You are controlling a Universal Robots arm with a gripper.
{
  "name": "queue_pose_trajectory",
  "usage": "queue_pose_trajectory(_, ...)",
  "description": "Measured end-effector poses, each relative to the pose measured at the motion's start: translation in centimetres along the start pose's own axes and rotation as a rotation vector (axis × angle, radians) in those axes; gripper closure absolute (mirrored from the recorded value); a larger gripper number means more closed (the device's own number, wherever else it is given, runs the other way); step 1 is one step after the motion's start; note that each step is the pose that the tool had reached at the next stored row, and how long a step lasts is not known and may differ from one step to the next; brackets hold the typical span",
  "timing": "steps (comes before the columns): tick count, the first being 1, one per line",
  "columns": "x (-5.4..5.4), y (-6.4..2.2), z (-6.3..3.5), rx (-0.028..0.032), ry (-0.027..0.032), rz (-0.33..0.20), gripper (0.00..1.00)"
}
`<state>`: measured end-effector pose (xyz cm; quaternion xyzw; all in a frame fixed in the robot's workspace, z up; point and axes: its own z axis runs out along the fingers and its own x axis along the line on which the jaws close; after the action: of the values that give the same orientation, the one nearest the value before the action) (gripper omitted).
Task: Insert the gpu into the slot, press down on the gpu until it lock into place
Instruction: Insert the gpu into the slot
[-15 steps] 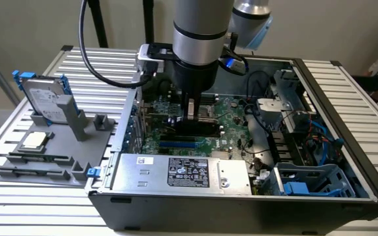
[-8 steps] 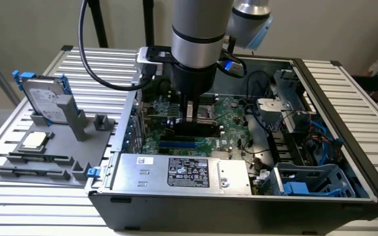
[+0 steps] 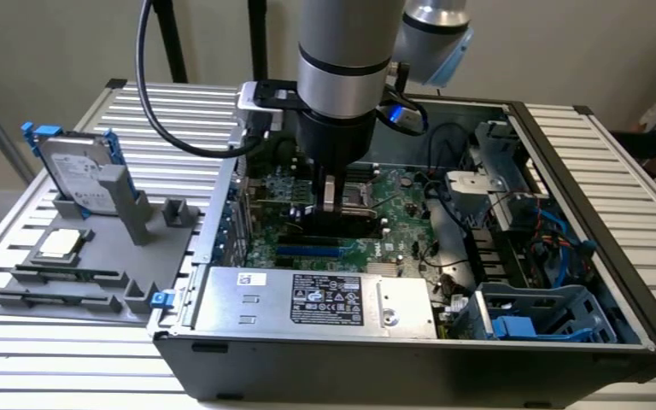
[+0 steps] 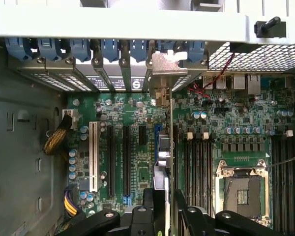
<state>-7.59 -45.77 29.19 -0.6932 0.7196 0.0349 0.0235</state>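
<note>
The gpu (image 3: 335,225), a thin black card, is held on edge above the green motherboard (image 3: 402,213) inside the open case. In the wrist view the gpu (image 4: 170,147) runs edge-on, with its metal bracket (image 4: 164,69) at the case's rear openings. The slot (image 4: 158,132), blue, sits right alongside the card's edge and lies open in the exterior view. My gripper (image 3: 330,203) hangs straight above the card. In the wrist view the gripper (image 4: 168,209) is closed on the card, one black finger on each side of the card's top edge.
A silver labelled power supply (image 3: 317,299) fills the case's near side. The CPU socket (image 4: 243,189) and memory slots (image 4: 196,162) lie beside the card. Cables (image 3: 465,158) and a blue drive cage (image 3: 533,316) occupy the exterior view's right. A hard drive (image 3: 78,166) stands on a grey fixture outside.
</note>
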Motion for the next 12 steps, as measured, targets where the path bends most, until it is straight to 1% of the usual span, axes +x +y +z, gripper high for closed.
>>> queue_pose_trajectory(12, 0.0, 0.0, 0.0, 0.0, 0.0001, 0.0, 0.73)
